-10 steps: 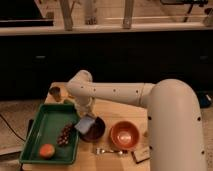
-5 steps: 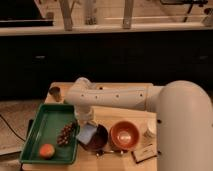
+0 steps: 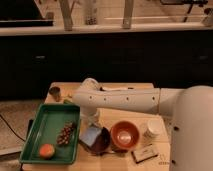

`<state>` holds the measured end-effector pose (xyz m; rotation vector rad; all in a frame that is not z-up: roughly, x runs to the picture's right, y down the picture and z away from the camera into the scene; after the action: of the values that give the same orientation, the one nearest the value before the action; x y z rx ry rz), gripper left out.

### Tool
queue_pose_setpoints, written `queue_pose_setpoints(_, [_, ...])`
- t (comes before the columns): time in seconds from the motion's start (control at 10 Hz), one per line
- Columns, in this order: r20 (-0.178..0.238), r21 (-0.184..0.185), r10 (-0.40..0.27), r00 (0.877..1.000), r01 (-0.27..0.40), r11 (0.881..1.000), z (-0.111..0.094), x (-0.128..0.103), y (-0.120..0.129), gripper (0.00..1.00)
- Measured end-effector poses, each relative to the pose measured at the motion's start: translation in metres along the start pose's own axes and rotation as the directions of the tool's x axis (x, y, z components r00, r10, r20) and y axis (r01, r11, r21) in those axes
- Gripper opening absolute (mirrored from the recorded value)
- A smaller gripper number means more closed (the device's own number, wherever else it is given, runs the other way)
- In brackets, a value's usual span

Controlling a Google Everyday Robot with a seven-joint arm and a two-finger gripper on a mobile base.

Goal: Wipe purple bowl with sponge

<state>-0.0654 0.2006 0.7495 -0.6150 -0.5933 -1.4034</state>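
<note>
The purple bowl (image 3: 103, 143), dark and glossy, sits on the wooden table near its front edge, just left of the orange bowl (image 3: 124, 135). The light-blue sponge (image 3: 91, 135) stands tilted over the purple bowl's left rim, partly covering the bowl. My gripper (image 3: 91, 126) hangs from the white arm directly above the sponge and is shut on the sponge's top, holding it over the bowl. The fingers are mostly hidden behind the wrist and the sponge.
A green tray (image 3: 45, 125) to the left holds grapes (image 3: 66, 133) and an orange fruit (image 3: 46, 150). A white cup (image 3: 151, 131) and a brown-and-white block (image 3: 145, 153) lie right of the orange bowl. A small dark cup (image 3: 54, 92) stands at the far left.
My gripper has moved slightly right with the sponge, keeping it over the purple bowl.
</note>
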Motion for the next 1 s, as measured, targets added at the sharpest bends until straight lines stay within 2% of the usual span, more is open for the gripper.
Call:
queue_pose_setpoints(0.6, [-0.01,0.01,0.073,0.997,-0.073,0.997,-0.006,-0.006,0.033,0.02])
queue_pose_setpoints(1.0, [-0.056,0.023,0.111,0.992,-0.11,0.994,-0.011,0.02,0.038,0.02])
